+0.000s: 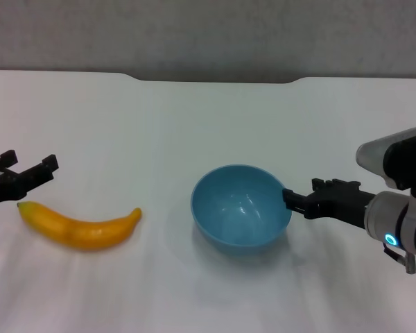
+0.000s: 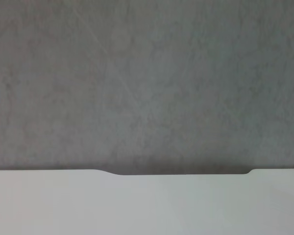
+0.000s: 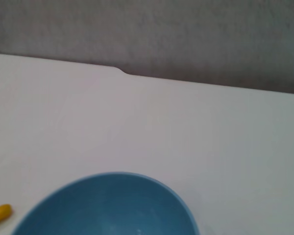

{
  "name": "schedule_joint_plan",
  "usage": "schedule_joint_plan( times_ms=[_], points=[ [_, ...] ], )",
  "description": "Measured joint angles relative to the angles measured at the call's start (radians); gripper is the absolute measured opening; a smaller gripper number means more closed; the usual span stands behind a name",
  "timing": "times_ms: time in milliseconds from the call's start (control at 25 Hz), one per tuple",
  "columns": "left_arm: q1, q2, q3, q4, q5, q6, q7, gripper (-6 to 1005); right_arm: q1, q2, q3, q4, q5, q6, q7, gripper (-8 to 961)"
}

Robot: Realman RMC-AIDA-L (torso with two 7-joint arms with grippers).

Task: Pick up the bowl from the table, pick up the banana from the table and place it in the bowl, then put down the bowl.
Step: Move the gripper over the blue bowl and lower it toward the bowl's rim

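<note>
Head view: the bowl (image 1: 241,207) sits upright on the table (image 1: 194,118), a little right of centre, light blue, glossy, with nothing inside. My right gripper (image 1: 296,202) comes in from the right at rim height. Its dark fingertips are at the bowl's right rim, touching or nearly so. Whether they straddle the rim or merely sit against it I cannot tell, and how far apart the fingers stand cannot be read from this angle. The bowl rests flat on the table, with its shadow directly beneath it.

The banana (image 1: 81,227) lies on the table well left of the bowl, curved, with both ends turned toward the far side. It is yellow-orange with a darker tip at its left end. My left gripper (image 1: 26,171) is at the left edge of the view, above the banana's left end. Its two fingers are spread apart and hold nothing. It is well above the banana, and I see no contact.

Right wrist view: the bowl's (image 3: 110,205) rim and inner wall fill the near part of the view. One end of the banana (image 3: 0,214) shows beside it, and the table's (image 3: 152,127) notched far edge lies beyond.

Left wrist view: only bare table (image 2: 147,205), its notched far edge, and the grey wall (image 2: 147,83) behind.
</note>
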Motion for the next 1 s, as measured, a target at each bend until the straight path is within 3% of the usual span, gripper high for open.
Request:
schedule_joint_plan(
  times_ms=[1000],
  points=[
    [-0.004, -0.001, 0.002, 0.003, -0.024, -0.001, 0.0, 891, 0.133, 0.001, -0.098, 0.199, 0.047, -0.17, 0.011, 648]
  ],
)
